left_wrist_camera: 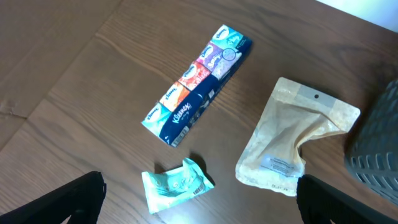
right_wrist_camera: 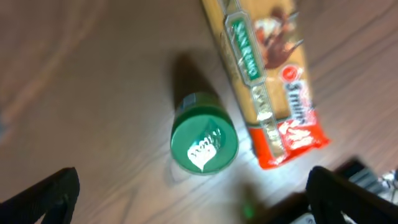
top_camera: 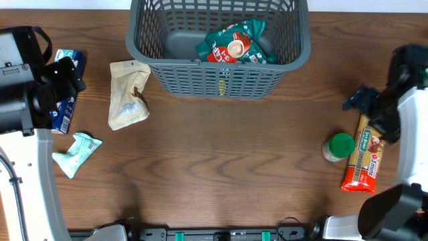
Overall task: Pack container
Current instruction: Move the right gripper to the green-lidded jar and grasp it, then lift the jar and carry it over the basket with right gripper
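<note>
The right gripper (right_wrist_camera: 196,202), fingers spread, hung just over the jar (right_wrist_camera: 204,142), far nearer it than the equally spread left gripper (left_wrist_camera: 199,200), the basket (top_camera: 221,84) lying ahead to its left.

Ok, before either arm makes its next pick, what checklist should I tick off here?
1. Left gripper open, empty: ok.
2. Right gripper open, empty: ok.
3. Room in the dark grey slotted plastic basket: ok, only a green-and-red foil packet inside.
4. Long blue tissue pack flat, free of neighbours: ok.
5. Green-lidded jar upright: ok.
6. Gap between jar and long orange-and-red packet: cannot tell.
</note>
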